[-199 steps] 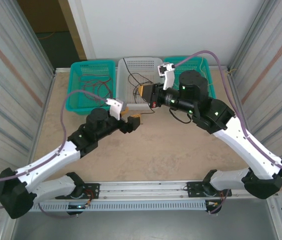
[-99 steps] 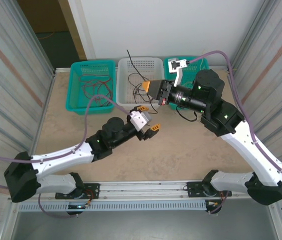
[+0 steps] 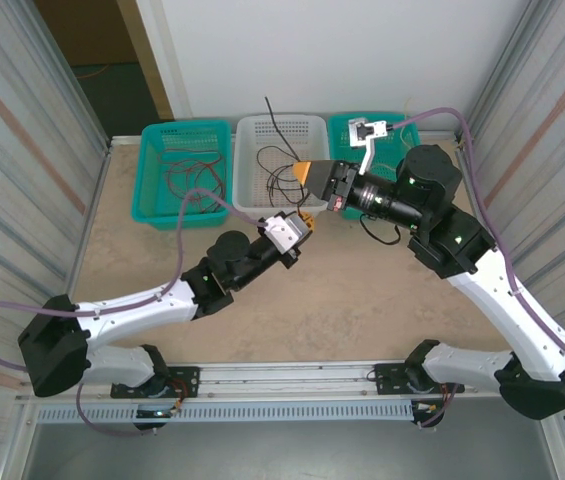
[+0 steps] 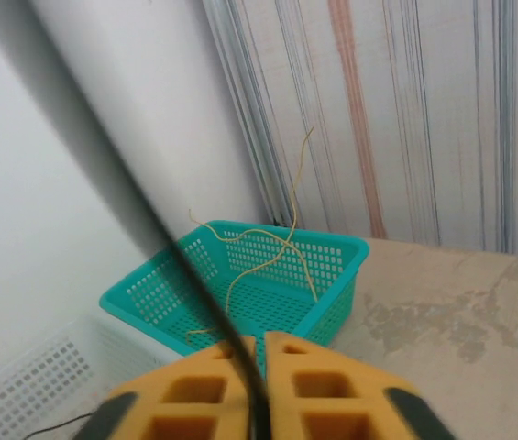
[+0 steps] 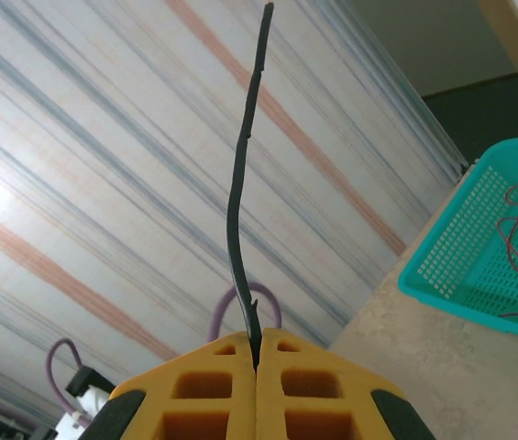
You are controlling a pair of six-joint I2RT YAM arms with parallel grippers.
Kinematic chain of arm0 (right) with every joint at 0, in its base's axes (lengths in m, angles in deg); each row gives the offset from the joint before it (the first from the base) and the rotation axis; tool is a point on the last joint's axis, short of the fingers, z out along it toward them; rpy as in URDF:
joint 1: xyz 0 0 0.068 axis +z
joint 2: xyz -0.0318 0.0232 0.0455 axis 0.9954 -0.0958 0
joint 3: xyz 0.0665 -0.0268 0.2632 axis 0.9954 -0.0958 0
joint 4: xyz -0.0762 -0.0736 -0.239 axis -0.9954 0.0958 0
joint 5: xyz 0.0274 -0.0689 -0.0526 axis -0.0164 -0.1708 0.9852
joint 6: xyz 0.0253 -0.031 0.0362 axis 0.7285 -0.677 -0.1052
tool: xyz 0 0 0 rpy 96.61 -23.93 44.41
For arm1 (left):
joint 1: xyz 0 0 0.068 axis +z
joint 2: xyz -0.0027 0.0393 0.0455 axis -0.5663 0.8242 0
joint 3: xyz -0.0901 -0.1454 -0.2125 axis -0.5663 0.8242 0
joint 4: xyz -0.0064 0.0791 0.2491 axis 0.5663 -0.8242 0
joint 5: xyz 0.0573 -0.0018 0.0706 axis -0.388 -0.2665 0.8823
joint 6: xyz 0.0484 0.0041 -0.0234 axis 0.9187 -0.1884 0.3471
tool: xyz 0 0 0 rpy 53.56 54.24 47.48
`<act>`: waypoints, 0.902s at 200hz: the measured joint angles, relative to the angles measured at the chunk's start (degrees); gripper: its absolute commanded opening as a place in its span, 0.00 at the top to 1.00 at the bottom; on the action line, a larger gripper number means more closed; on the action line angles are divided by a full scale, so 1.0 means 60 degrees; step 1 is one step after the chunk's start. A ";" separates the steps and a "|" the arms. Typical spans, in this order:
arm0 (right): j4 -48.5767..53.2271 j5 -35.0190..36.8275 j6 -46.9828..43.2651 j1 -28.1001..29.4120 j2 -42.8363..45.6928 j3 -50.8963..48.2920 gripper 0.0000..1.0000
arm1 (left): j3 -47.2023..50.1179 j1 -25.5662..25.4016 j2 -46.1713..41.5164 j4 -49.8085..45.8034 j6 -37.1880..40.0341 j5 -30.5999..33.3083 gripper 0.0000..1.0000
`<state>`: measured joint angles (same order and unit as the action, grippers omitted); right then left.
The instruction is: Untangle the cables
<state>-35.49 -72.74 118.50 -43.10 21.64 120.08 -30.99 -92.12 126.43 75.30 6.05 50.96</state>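
My right gripper [image 3: 305, 170] hangs over the white basket [image 3: 252, 135], shut on a black cable [image 3: 274, 122] whose free end sticks up past the jaws. In the right wrist view the black cable [image 5: 239, 192] rises straight out of the closed yellow fingers [image 5: 213, 380]. My left gripper [image 3: 303, 221] sits just in front of that basket, below the right one. Its wrist view shows it shut on a black cable [image 4: 185, 266] that runs up to the left from the gripper [image 4: 260, 346]. Red cables [image 3: 184, 178] lie in the left teal basket, and a yellow cable [image 4: 272, 247] in the right teal basket.
Three baskets line the table's back edge: the left teal basket [image 3: 152, 195], the white one, and the right teal basket [image 3: 340, 125]. Black cable loops [image 3: 280, 185] hang into the white basket. Corrugated walls close both sides. Bare tabletop [image 3: 342, 300] lies in front of the arms.
My left gripper has swung right and toward the white basket and closed on the black cable. The right gripper has risen slightly to the right, lifting the cable end.
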 measured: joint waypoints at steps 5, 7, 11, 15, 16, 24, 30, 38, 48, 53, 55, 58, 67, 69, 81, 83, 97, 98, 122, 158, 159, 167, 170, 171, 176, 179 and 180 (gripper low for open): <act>-0.0073 0.0022 0.0055 -0.0087 0.0051 -0.0091 0.99 | -0.0004 0.0000 -0.0011 -0.0044 -0.0138 -0.0007 0.99; -0.0109 0.0025 0.0073 -0.0120 0.0069 -0.0131 0.99 | -0.0004 0.0000 -0.0011 -0.0066 -0.0146 0.0000 0.99; -0.0142 0.0040 0.0127 -0.0178 0.0117 -0.0197 0.99 | -0.0004 0.0000 -0.0029 -0.0117 -0.0299 -0.0007 0.99; -0.0208 0.0055 0.0197 -0.0251 0.0175 -0.0295 0.99 | -0.0007 0.0000 -0.0036 -0.0168 -0.0335 0.0007 0.99; -0.0222 0.0062 0.0200 -0.0277 0.0193 -0.0328 0.99 | -0.0007 0.0000 -0.0047 -0.0189 -0.0386 0.0000 0.99; -0.0335 0.0106 0.0310 -0.0430 0.0324 -0.0521 0.99 | -0.0011 0.0000 -0.0087 -0.0302 -0.0565 0.0011 0.99; -0.0368 0.0135 0.0401 -0.0535 0.0404 -0.0637 0.99 | -0.0011 0.0000 -0.0109 -0.0368 -0.0721 0.0025 0.99; -0.0484 0.0171 0.0514 -0.0699 0.0521 -0.0794 0.99 | -0.0011 0.0000 -0.0149 -0.0444 -0.0911 0.0025 0.98; -0.0601 0.0204 0.0641 -0.0874 0.0634 -0.0929 0.99 | -0.0011 0.0000 -0.0193 -0.0554 -0.1133 0.0025 0.94; -0.0645 0.0204 0.0703 -0.0962 0.0688 -0.0987 1.00 | -0.0011 0.0000 -0.0215 -0.0572 -0.1253 0.0025 0.93; -0.0652 0.0200 0.0732 -0.0991 0.0710 -0.1009 1.00 | -0.0011 0.0000 -0.0215 -0.0586 -0.1286 0.0025 0.92; -0.0674 0.0204 0.0739 -0.1035 0.0739 -0.1038 1.00 | -0.0011 0.0000 -0.0233 -0.0601 -0.1355 0.0022 0.91; -0.0743 0.0197 0.0823 -0.1169 0.0834 -0.1126 1.00 | -0.0011 0.0000 -0.0280 -0.0696 -0.1563 0.0015 0.88; -0.0750 0.0200 0.0849 -0.1191 0.0852 -0.1144 0.99 | -0.0011 0.0000 -0.0291 -0.0707 -0.1606 0.0011 0.87; -0.0827 0.0197 0.0984 -0.1337 0.0943 -0.1235 0.99 | -0.0011 0.0000 -0.0321 -0.0780 -0.1847 -0.0055 0.84; -0.0838 0.0197 0.0991 -0.1359 0.0958 -0.1249 0.99 | -0.0011 0.0000 -0.0321 -0.0780 -0.1891 -0.0073 0.84; -0.0922 0.0193 0.1104 -0.1428 0.0994 -0.1279 1.00 | -0.0007 0.0000 -0.0317 -0.0856 -0.2178 -0.0186 0.78; -0.0933 0.0189 0.1111 -0.1428 0.0994 -0.1279 1.00 | -0.0007 0.0000 -0.0313 -0.0863 -0.2197 -0.0193 0.77; -0.1144 0.0120 0.1271 -0.1453 0.0994 -0.1279 1.00 | -0.0011 0.0000 -0.0204 -0.0885 -0.2677 -0.0474 0.75; -0.1286 0.0015 0.1384 -0.1461 0.0994 -0.1279 1.00 | -0.0011 0.0000 0.0291 -0.0914 -0.3151 -0.0729 0.83; -0.1290 0.0015 0.1384 -0.1461 0.0994 -0.1279 1.00 | -0.0011 0.0000 0.0299 -0.0914 -0.3162 -0.0732 0.83; -0.1300 -0.0015 0.1421 -0.1461 0.0994 -0.1279 1.00 | -0.0011 0.0000 0.0357 -0.0918 -0.3206 -0.0739 0.81; -0.1300 -0.0022 0.1453 -0.1461 0.0994 -0.1279 1.00 | -0.0011 0.0000 0.0375 -0.0918 -0.3228 -0.0736 0.79; -0.1300 -0.0022 0.1450 -0.1461 0.0994 -0.1279 1.00 | -0.0011 0.0000 0.0375 -0.0918 -0.3228 -0.0736 0.79; -0.1304 -0.0025 0.1461 -0.1461 0.0994 -0.1279 1.00 | -0.0011 0.0000 0.0386 -0.0918 -0.3249 -0.0736 0.75; -0.1304 -0.0036 0.1472 -0.1461 0.0994 -0.1279 1.00 | -0.0011 0.0000 0.0386 -0.0918 -0.3242 -0.0732 0.71; -0.1304 -0.0036 0.1472 -0.1461 0.0994 -0.1279 1.00 | -0.0011 0.0000 0.0386 -0.0918 -0.3257 -0.0736 0.69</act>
<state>-43.31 -72.96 127.33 -51.86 27.61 112.41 -31.06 -92.12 128.74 69.79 -13.49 46.55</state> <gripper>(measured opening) 0.060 0.221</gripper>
